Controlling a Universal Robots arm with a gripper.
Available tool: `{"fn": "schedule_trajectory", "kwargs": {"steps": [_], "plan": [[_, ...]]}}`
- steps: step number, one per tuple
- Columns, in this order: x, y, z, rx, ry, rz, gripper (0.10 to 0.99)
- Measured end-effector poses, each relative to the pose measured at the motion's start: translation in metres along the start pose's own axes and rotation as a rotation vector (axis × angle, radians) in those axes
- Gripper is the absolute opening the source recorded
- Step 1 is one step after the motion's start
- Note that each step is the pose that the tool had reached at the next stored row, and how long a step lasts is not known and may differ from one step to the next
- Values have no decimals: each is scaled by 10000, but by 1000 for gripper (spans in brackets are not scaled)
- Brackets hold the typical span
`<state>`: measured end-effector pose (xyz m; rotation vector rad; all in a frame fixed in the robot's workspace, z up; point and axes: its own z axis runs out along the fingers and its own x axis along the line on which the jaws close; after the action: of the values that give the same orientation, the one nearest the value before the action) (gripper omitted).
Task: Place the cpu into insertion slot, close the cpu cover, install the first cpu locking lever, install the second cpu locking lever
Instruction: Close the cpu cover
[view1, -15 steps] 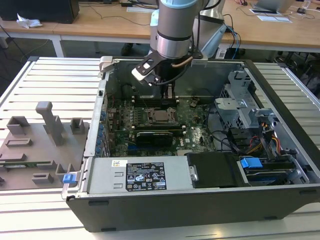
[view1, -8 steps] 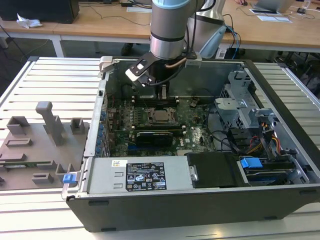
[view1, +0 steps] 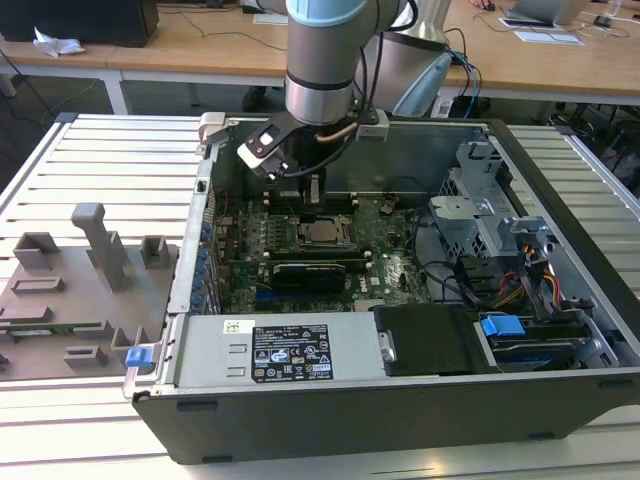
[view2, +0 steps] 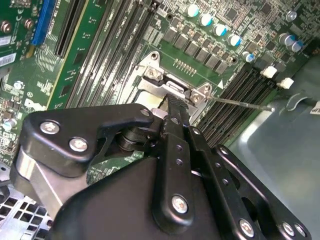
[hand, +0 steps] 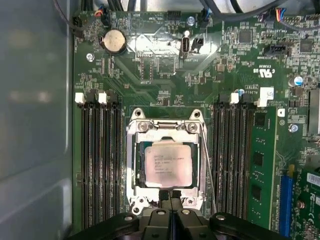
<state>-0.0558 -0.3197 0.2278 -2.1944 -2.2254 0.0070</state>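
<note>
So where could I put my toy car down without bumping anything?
Bare slatted table lies beyond the grey holder tray, and more runs along the computer case on the exterior view's right. Inside it is crowded: the gripper is down beside the chip, with memory slots on both sides and cables nearby.

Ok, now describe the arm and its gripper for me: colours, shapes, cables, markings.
The arm is a thick silver-grey cylinder with a light blue band at its joint. A copper-coloured cable loops at the wrist. The gripper is matt black: bolted linkage bars with silver screw heads, narrowing to slim fingers. A white label marks its housing.
</note>
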Motion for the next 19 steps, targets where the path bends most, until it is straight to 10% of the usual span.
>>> {"fn": "schedule_trajectory", "kwargs": {"steps": [13,19], "plan": [[7,-67,228,4,-5,-23,106],[6,75,221,-2,7,-54,106]]}}
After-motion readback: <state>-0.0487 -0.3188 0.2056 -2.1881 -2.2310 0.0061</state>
